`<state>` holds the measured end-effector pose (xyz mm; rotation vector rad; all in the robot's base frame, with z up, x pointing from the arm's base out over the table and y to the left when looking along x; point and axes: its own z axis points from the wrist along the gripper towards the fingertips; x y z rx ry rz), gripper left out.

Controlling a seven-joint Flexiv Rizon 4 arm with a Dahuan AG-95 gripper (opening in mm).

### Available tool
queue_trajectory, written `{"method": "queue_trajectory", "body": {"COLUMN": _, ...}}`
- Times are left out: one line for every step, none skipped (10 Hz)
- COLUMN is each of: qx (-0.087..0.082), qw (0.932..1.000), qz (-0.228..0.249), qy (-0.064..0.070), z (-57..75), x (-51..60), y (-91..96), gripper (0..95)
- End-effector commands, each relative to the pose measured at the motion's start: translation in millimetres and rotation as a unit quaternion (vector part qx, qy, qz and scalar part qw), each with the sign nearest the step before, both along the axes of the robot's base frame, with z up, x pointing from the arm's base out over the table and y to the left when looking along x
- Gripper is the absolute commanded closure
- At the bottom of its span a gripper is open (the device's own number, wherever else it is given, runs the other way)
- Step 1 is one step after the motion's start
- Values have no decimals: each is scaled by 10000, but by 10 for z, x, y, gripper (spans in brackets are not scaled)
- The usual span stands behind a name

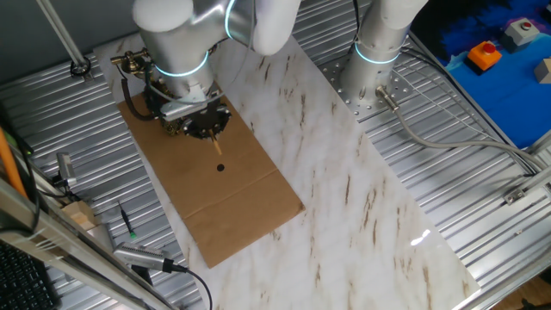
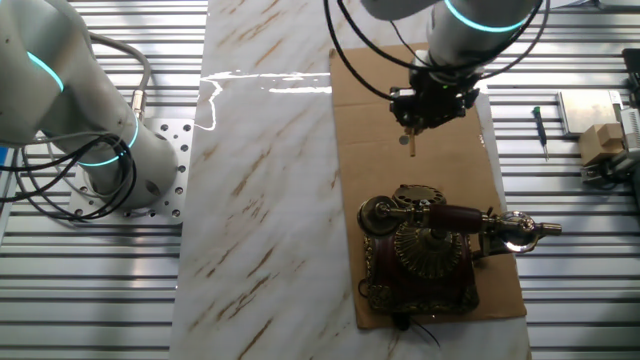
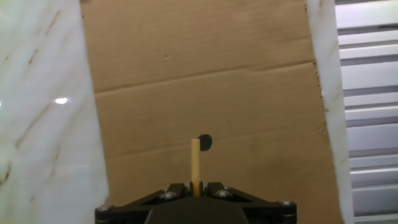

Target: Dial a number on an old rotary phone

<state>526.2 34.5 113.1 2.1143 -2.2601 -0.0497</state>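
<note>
Overhead, gripper (image 2: 411,128) clenched on thin wooden stick (image 3: 195,163), above cardboard sheet (image 2: 420,165), apart from old rotary phone (image 2: 425,250).

Phone (image 2: 420,255): dark brown body, brass trim, brass-ended handset (image 2: 455,218) with reddish-brown grip. Cardboard (image 3: 205,81): plain tan, one small black dot (image 3: 205,142) on it. Stick (image 3: 195,165): pale tan. Fingers (image 3: 186,188): black, silver screws. Desk (image 1: 362,198): white marble pattern, brown streaks. Arm (image 1: 176,39): white, glowing cyan ring at joint. Surround: grey ribbed metal. Far corner: blue surface with orange block (image 1: 484,56).
</note>
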Motion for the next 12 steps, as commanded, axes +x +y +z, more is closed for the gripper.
{"method": "queue_trajectory", "body": {"qx": 41, "qw": 10000, "qz": 51, "qy": -24, "z": -1, "x": -11, "y": -17, "gripper": 950}}
{"method": "queue_trajectory", "body": {"qx": 53, "qw": 10000, "qz": -79, "qy": -29, "z": -1, "x": -11, "y": -17, "gripper": 950}}
{"method": "queue_trajectory", "body": {"qx": 62, "qw": 10000, "qz": -49, "qy": -36, "z": -1, "x": -11, "y": -17, "gripper": 950}}
{"method": "queue_trajectory", "body": {"qx": 139, "qw": 9999, "qz": 11, "qy": -37, "z": 5, "x": -20, "y": -30, "gripper": 950}}
{"method": "queue_trajectory", "body": {"qx": 169, "qw": 9998, "qz": 37, "qy": -33, "z": 33, "x": -48, "y": -83, "gripper": 950}}
{"method": "queue_trajectory", "body": {"qx": 207, "qw": 9997, "qz": 83, "qy": -35, "z": 55, "x": -72, "y": -131, "gripper": 950}}
{"method": "queue_trajectory", "body": {"qx": 277, "qw": 9995, "qz": 119, "qy": -36, "z": 65, "x": -91, "y": -173, "gripper": 950}}
{"method": "queue_trajectory", "body": {"qx": 362, "qw": 9992, "qz": 146, "qy": -38, "z": 70, "x": -126, "y": -263, "gripper": 950}}
{"method": "queue_trajectory", "body": {"qx": 368, "qw": 9992, "qz": 169, "qy": -42, "z": 71, "x": -150, "y": -321, "gripper": 950}}
{"method": "queue_trajectory", "body": {"qx": 437, "qw": 9988, "qz": 190, "qy": -55, "z": 75, "x": -184, "y": -392, "gripper": 950}}
{"method": "queue_trajectory", "body": {"qx": 469, "qw": 9987, "qz": 198, "qy": -63, "z": 72, "x": -199, "y": -427, "gripper": 950}}
{"method": "queue_trajectory", "body": {"qx": 492, "qw": 9985, "qz": 222, "qy": -80, "z": 65, "x": -206, "y": -448, "gripper": 950}}
